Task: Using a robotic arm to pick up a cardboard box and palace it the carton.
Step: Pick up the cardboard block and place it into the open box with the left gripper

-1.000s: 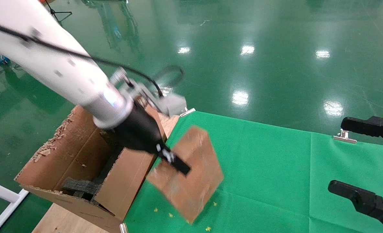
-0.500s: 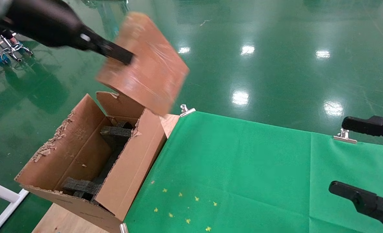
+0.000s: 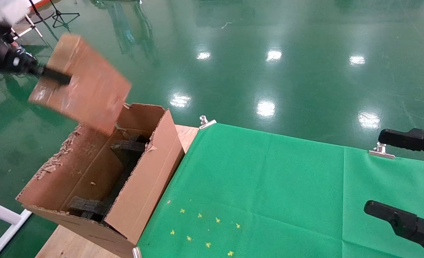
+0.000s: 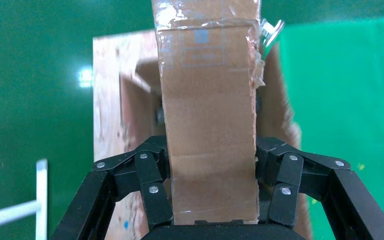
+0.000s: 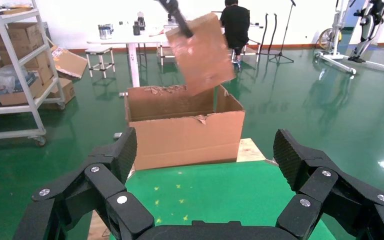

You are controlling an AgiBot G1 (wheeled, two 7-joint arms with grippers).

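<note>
Head view shows the left gripper (image 3: 59, 76) at the upper left of the frame, its black jaws clamped on the cardboard box (image 3: 84, 84), a flat brown rectangle held tilted in the air above the far end of the carton (image 3: 140, 193). In the left wrist view shiny clear tape crosses the cardboard box (image 4: 210, 130), with a faint square print on it too pale to read. The carton is long corrugated brown board with ragged, torn flap edges and black foam blocks (image 3: 127, 147) inside; it stands at the left end of the desk, beside the green cloth (image 3: 269, 186). The right gripper (image 3: 402, 179) sits at the right edge, jaws wide apart, holding nothing.
</note>
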